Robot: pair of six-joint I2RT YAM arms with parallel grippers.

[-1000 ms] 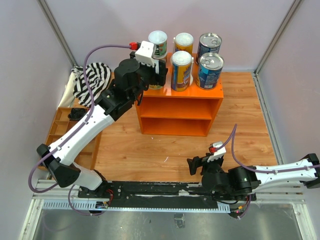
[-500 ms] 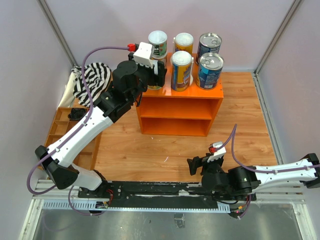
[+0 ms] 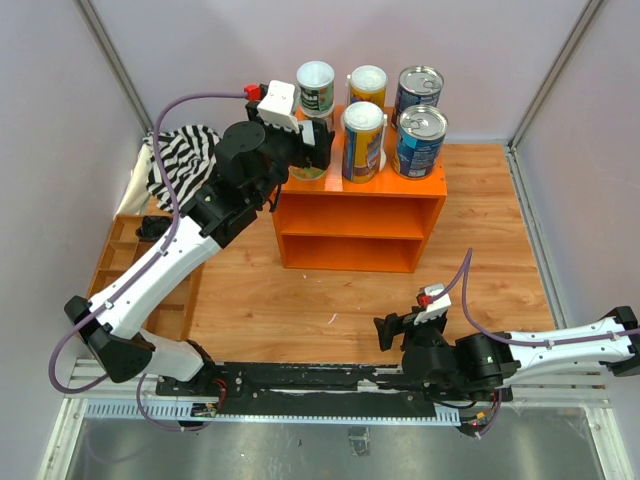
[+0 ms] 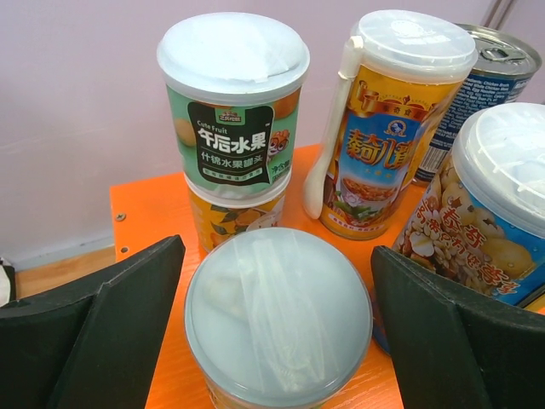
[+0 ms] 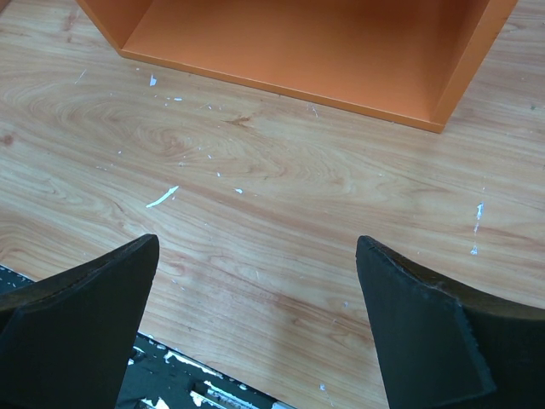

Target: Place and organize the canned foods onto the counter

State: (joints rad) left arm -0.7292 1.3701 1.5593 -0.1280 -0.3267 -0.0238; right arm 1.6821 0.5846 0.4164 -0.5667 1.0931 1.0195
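On the wooden table [image 3: 300,310], the orange counter [image 3: 360,215] is seen with the canned foods [image 3: 390,110] stood on its top. The left gripper [image 4: 277,249] is spread wide around a small clear-lidded can [image 4: 277,332] at the front left of the top, with a thin gap on either side. A second earlier its jaws were set narrower there. The right gripper [image 5: 255,247] is held wide and empty over the table.

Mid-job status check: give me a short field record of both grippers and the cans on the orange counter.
left gripper: open, fingers either side of the small clear-lidded can, front left of the counter top
right gripper: open, empty, over the wooden table
back row: green-labelled can on yellow-labelled can, spoon-fitted tall can, back blue can
front row, further right: front tall can, front blue can
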